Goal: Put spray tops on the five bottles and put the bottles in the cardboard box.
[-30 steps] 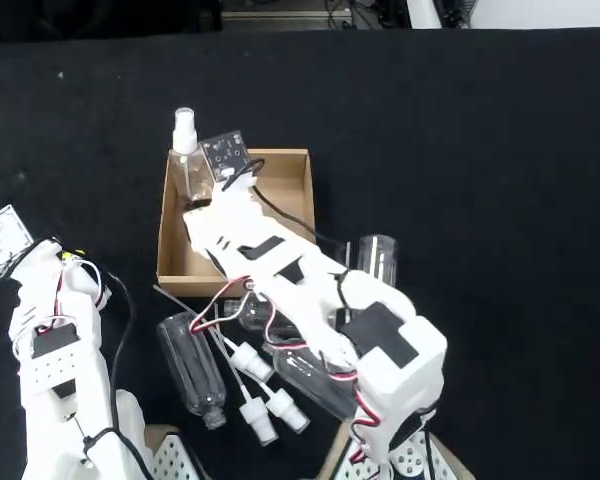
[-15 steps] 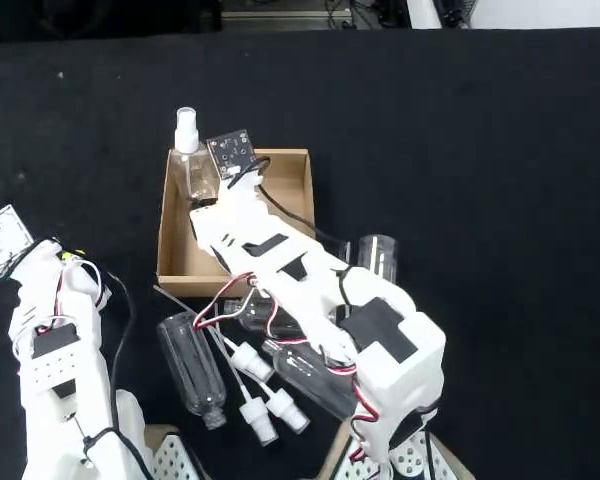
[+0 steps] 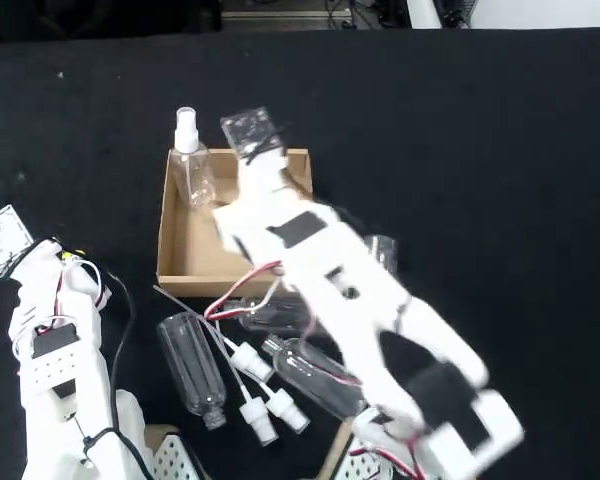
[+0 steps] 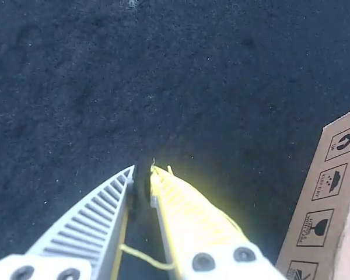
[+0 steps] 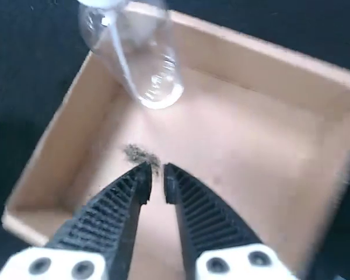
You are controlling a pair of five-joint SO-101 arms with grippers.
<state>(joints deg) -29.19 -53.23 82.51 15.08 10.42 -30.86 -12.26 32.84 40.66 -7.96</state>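
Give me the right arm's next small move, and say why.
Probably draw the right gripper back from the cardboard box toward the uncapped bottle lying beside the loose spray tops. Its jaws hang empty and nearly together over the box floor, one capped bottle already stands in the box corner, and bottles without tops lie outside.

The table (image 3: 500,150) is black. The cardboard box (image 3: 166,230) is plain brown, with black printed symbols on its outer wall and a dark speck on its floor. The bottles (image 3: 192,365) are clear and the spray tops (image 3: 265,400) white. The left gripper (image 4: 143,170) pairs a yellow ribbed finger with a grey one. The right gripper (image 5: 154,169) has ribbed black fingers.
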